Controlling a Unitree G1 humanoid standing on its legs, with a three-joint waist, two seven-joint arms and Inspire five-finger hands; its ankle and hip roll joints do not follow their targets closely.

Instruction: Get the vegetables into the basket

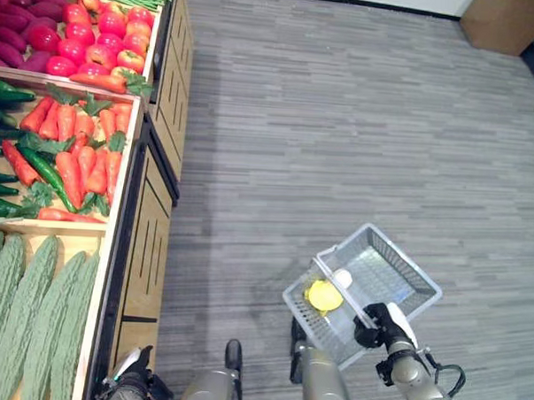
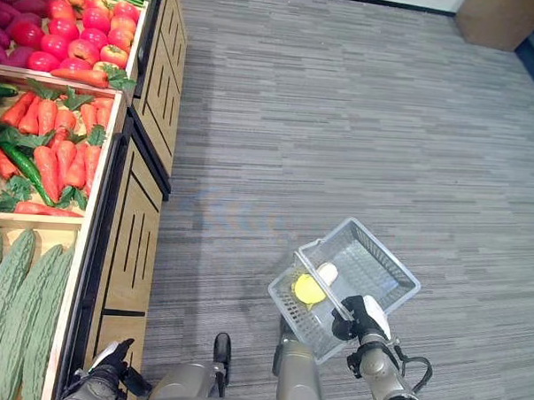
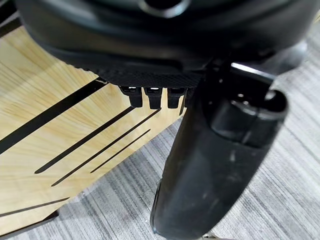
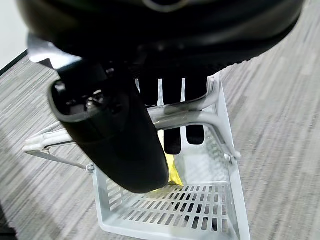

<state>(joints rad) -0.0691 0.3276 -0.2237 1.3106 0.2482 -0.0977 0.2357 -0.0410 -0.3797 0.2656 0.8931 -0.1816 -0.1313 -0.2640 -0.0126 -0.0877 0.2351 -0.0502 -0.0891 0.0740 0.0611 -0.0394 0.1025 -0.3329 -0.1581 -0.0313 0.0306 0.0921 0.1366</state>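
A pale grey plastic basket hangs over the floor at the lower right, and my right hand is shut on its handle. A yellow item and a small white item lie inside it. The vegetables sit in wooden crates to my left: carrots mixed with green chillies, tomatoes, purple sweet potatoes and bitter gourds. My left hand hangs low beside the stand's front corner, fingers relaxed and holding nothing.
The wooden stand with slatted side panels runs along the left. Grey carpet floor spreads wide to the right of it. A brown wooden box stands at the far right corner.
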